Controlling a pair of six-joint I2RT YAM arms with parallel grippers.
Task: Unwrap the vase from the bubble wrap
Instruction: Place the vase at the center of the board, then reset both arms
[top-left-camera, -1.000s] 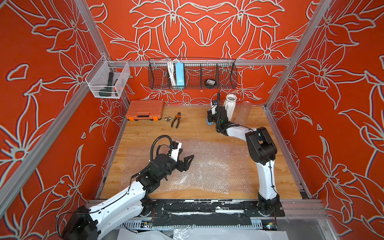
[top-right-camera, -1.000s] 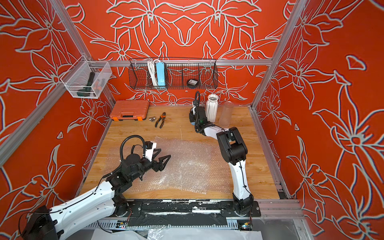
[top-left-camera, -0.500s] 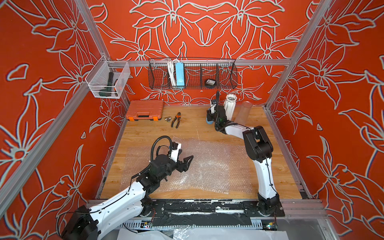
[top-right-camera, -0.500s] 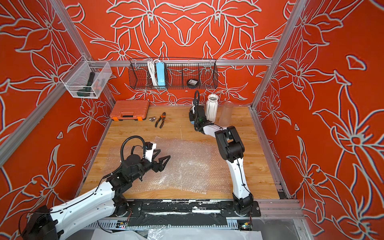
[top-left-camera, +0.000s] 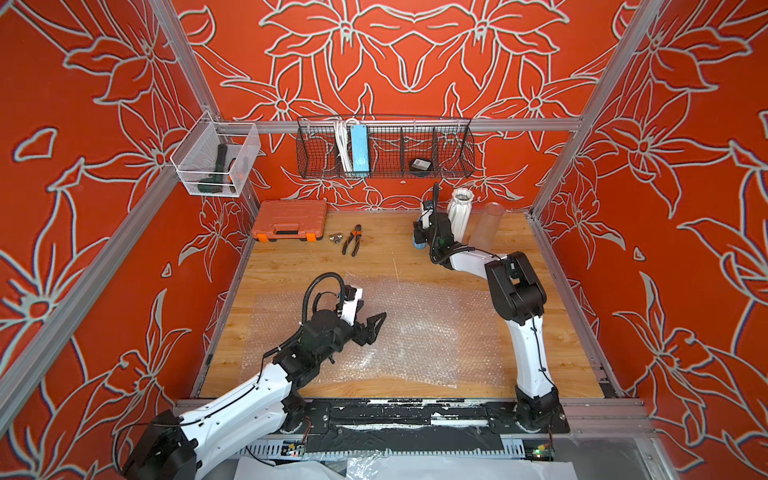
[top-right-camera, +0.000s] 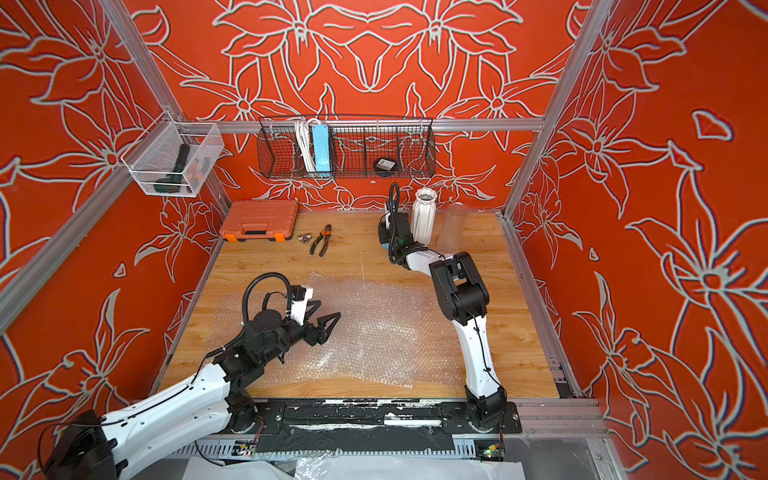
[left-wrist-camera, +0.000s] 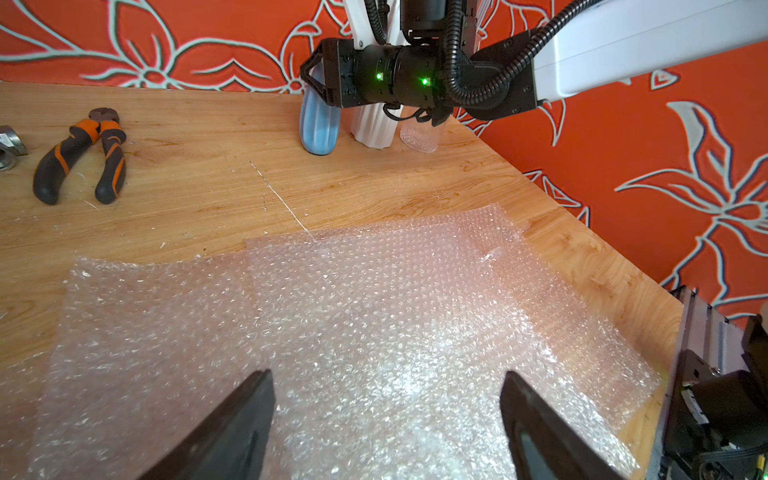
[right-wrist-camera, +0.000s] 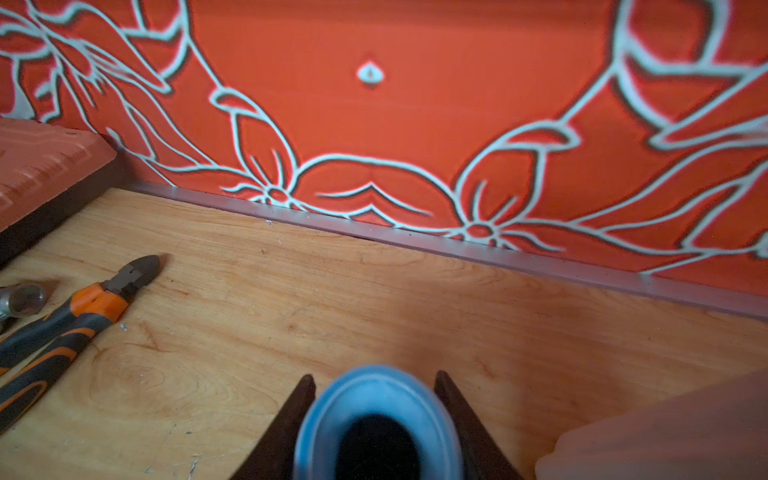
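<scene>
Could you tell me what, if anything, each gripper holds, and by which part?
Left gripper: nothing, jaws open over the bubble wrap. Right gripper: jaws flank the blue vase just below the mouth; a firm grip cannot be told.

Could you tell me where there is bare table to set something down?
Bare table lies at the back between the pliers and the blue vase, and along the right wall beyond the bubble wrap. The back right corner is crowded: blue vase, white vase and clear tube stand close together. The orange case fills the back left.
</scene>
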